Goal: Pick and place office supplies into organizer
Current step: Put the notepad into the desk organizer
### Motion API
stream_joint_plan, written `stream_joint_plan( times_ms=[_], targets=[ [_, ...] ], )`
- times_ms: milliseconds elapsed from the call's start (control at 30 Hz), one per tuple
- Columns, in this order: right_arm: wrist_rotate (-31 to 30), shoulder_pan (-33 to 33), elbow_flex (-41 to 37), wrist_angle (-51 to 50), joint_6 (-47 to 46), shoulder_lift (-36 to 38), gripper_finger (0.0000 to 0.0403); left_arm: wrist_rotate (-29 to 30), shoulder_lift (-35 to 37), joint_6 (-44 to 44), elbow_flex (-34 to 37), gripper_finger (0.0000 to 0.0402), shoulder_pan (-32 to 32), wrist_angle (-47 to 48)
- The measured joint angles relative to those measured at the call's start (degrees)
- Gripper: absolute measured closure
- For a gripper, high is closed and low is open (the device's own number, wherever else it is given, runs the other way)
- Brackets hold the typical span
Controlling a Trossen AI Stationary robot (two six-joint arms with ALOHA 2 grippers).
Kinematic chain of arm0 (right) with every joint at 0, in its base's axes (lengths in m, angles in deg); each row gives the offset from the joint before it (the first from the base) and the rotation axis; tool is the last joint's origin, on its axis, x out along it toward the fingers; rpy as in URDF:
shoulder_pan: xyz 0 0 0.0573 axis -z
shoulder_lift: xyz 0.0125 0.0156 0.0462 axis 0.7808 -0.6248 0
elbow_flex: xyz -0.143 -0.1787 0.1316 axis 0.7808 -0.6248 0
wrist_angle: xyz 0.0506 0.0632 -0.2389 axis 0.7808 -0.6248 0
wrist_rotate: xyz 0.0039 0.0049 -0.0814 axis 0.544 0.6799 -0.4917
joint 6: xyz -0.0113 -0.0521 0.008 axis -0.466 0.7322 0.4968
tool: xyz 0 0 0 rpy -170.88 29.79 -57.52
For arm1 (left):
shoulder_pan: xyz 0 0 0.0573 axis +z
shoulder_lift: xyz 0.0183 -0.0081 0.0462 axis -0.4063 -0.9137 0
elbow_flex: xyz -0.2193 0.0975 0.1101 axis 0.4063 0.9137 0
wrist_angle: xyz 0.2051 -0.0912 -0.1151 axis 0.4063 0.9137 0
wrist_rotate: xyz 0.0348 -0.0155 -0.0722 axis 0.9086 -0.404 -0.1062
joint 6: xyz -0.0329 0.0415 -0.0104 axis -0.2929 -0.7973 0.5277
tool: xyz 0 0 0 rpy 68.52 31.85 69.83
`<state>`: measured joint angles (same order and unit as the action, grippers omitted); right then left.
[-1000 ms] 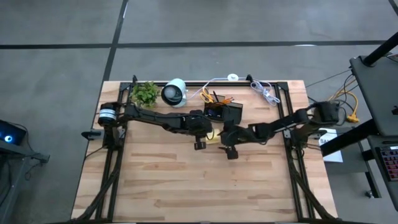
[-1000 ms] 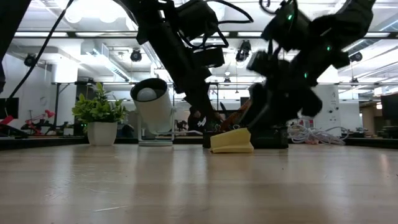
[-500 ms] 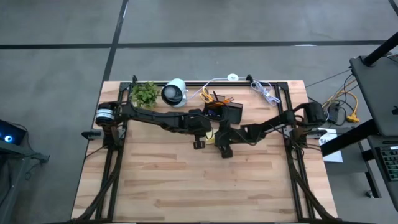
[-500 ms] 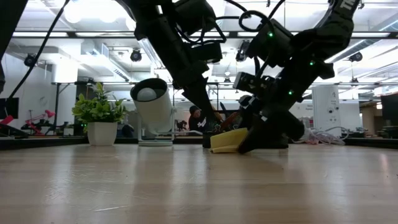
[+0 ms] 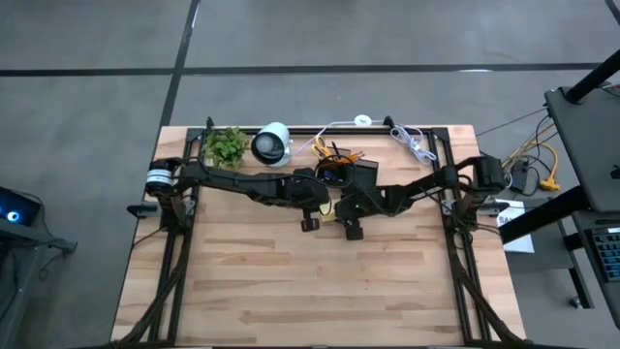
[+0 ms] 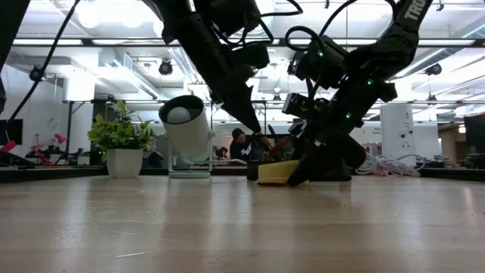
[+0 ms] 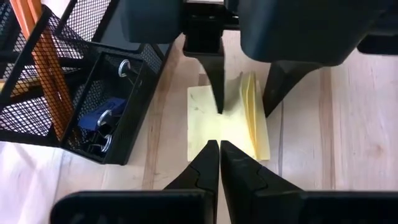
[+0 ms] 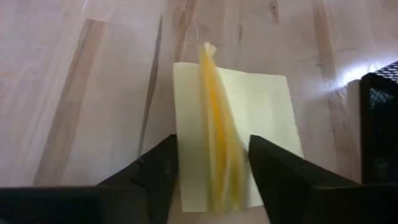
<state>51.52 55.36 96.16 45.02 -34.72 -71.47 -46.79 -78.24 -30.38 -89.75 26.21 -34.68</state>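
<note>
Counting from the left side of the surface [image 5: 242,281] in the overhead shot: one green potted plant [image 5: 226,145], one white round lamp thing [image 5: 272,143], one black mesh organizer [image 5: 346,171], one white cable [image 5: 412,143]. Supplies: one yellow sticky-note pad [image 7: 228,122], at least two orange pencils [image 7: 42,62] standing in the organizer's tall back section, one pair of yellow-handled scissors [image 5: 320,147] poking out up there, and a handful of dark clips [image 7: 102,138] plus a small blue piece [image 7: 99,116] in a low front compartment (can't count the clips properly).

The surface is pale wood planks on a black frame. Around it is grey concrete floor, and the low view looks into an open workshop with ceiling lights [image 6: 114,15].

Using the organizer as the landmark: the pad lies flat on the wood just beside the organizer's front, not in any compartment. Both arms meet right there. The left gripper [image 7: 219,154] is over the pad's near edge with its fingers pinched together, holding nothing that I can see. The right gripper [image 8: 211,163] comes at the pad from the opposite edge, fingers spread apart with the pad's lifted, fanned-up sheets sitting between them. I can't tell if the tips actually touch the paper.
</note>
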Motion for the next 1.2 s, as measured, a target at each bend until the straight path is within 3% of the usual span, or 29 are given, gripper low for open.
stream_joint_plan(
  times_ms=[367,700,1000,1200],
  targets=[
    [2.42,1.34,0.02,-3.57,1.21,0.11,0.0385,-0.06,-0.01,0.00,0.00,0.0402,0.00,0.01],
    [0.16,1.21,-0.37,-8.15,-3.73,4.42,0.0393,-0.13,-0.02,-0.15,0.48,0.0402,0.00,0.07],
    [-1.52,-0.90,-0.35,-16.44,-7.91,17.49,0.0394,0.01,-0.02,-0.14,0.83,0.0402,0.00,0.08],
    [-7.85,-2.70,-0.33,-24.22,-10.13,26.77,0.0394,1.38,0.07,-0.10,1.02,0.0402,0.00,0.19]
  ],
)
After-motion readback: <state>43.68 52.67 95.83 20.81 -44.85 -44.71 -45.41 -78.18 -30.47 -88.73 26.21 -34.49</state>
